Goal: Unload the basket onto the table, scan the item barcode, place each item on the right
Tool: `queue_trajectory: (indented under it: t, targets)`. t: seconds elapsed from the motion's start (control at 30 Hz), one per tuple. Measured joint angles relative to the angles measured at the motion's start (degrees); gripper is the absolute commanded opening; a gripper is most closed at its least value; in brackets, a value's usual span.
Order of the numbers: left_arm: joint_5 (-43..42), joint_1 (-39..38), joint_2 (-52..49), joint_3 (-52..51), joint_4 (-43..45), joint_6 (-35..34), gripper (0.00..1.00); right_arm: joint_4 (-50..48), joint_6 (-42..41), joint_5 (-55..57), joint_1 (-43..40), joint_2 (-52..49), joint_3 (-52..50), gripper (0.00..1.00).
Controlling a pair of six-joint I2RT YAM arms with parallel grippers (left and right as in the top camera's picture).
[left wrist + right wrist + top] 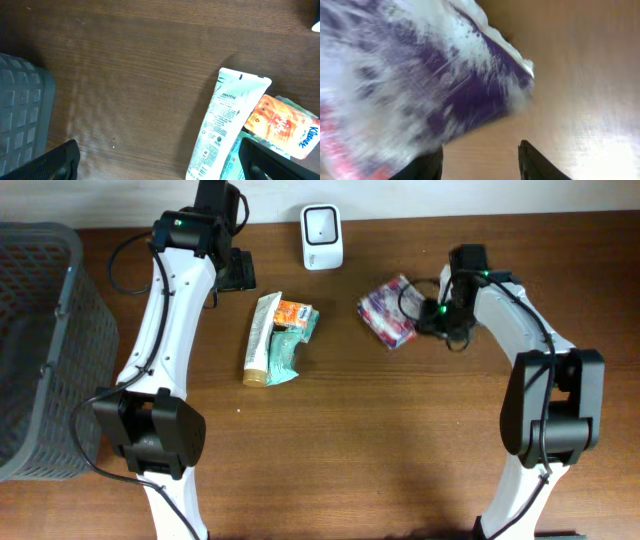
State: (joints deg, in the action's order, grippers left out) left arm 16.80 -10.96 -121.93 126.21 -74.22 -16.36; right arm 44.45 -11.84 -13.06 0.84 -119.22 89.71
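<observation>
Left fingers (50, 162) spread wide. Right fingers (535, 162) apart (bare surface (580, 100) between) beside purple packet (382, 315), right of scanner (322, 237).

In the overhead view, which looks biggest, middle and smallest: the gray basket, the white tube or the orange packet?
1. gray basket, biggest, though the picture's edge cuts it off
2. white tube
3. orange packet, smallest

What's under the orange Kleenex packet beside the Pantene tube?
The orange Kleenex packet rests on a teal package, which shows past its edges. The Pantene tube lies alongside. The covered part of the teal package, and any barcode there, is hidden.
</observation>
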Motion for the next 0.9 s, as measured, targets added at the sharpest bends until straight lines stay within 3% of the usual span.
queue_trajectory:
  t: [0.17, 0.27, 0.37, 0.4, 0.43, 0.47, 0.5, 0.53, 0.67, 0.8, 0.83, 0.9]
  targets:
    - [-0.02, 0.00, 0.00, 0.00, -0.02, 0.00, 0.99, -0.61, -9.99, -15.45, 0.00, 0.00, 6.75, 0.53]
    - [-0.02, 0.00, 0.00, 0.00, 0.00, 0.00, 0.99, 3.15, -16.46, -9.86, 0.61, 0.00, 6.27, 0.63]
    - [-0.02, 0.00, 0.00, 0.00, 0.00, 0.00, 0.99, -6.45, -23.96, -6.75, 3.52, 0.09, -1.18, 0.62]
    - [0.00, 0.00, 0.00, 0.00, -0.04, 0.00, 0.99, -9.35, -25.90, -6.34, 4.59, 0.07, -3.30, 0.59]
    - [-0.02, 0.00, 0.00, 0.00, 0.00, 0.00, 0.99, -12.76, -28.83, -5.70, 5.84, 0.11, -5.60, 0.44]
    - [-0.02, 0.00, 0.00, 0.00, 0.00, 0.00, 0.99, -15.21, -30.23, -4.96, 6.25, 0.22, -6.86, 0.19]
    - [-0.02, 0.00, 0.00, 0.00, -0.02, 0.00, 0.99, -17.66, -31.15, -3.85, 6.62, 0.22, -8.09, 0.04]
    - [-0.02, 0.00, 0.00, 0.00, 0.00, 0.00, 0.99, -18.10, -30.82, -2.86, 6.78, 0.24, -8.98, 0.04]
    - [0.00, 0.00, 0.00, 0.00, 0.00, 0.00, 0.99, -16.20, -17.42, -9.51, 6.71, 0.57, -9.16, 0.04]
    - [-0.04, 0.00, 0.00, 0.00, -0.04, 0.00, 0.99, 1.95, 4.85, -14.95, 6.82, 4.24, -9.81, 0.04]
    - [-0.02, 0.00, 0.00, 0.00, -0.04, 0.00, 0.99, 7.74, 12.92, -12.92, 6.91, 5.64, -10.05, 0.23]
    - [0.00, 0.00, 0.00, 0.00, 0.02, 0.00, 0.99, 10.64, 16.81, -8.55, 6.93, 5.81, -10.08, 0.54]
